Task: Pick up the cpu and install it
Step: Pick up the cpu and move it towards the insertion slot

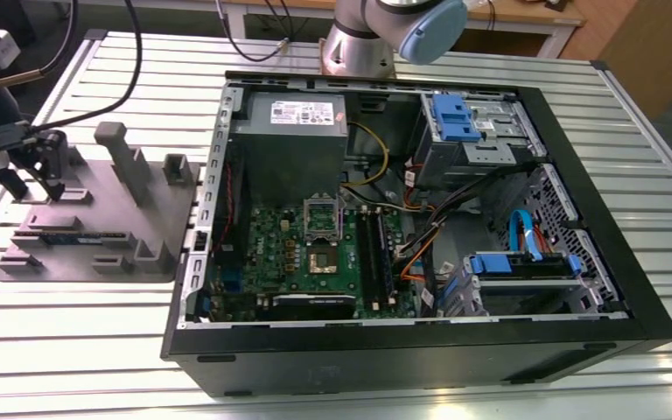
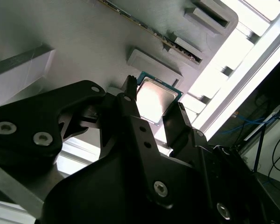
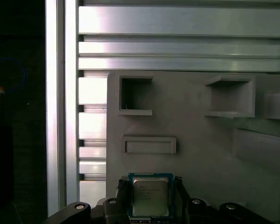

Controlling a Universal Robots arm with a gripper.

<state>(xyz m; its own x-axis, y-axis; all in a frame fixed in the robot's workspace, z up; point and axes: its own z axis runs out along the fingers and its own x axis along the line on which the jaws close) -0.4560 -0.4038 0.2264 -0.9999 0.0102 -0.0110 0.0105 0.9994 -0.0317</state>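
Where the grey moulded plastic tray (image 1: pixel 115 223) lies at the exterior view's left on the slatted aluminium desk (image 1: pixel 80 350), the black two-fingered claw (image 1: pixel 32 185) hangs over the tray's left edge, clenched on the cpu. Both wrist views give the grasp itself: the small flat square cpu (image 2: pixel 155 100) with its silvery-grey metal top sits between the two black fingers (image 2: pixel 130 109), one against each of two opposite sides. Whether it rests on the tray or is clear of it cannot be told. In the first wrist view the chip is close to an outer edge of the tray, with bare desk slats just beyond, and a low raised block (image 3: pixel 149 145) and two square pockets (image 3: pixel 135 95) further in. The exterior view gives the wider room: upright grey posts (image 1: pixel 115 149) stand on the tray right of the claw. The open black computer case (image 1: pixel 430 350) lies just beside the tray, further right. Its metal-framed square socket (image 1: pixel 322 255) sits uncovered on the near side of the big grey box with a white label (image 1: pixel 295 131).
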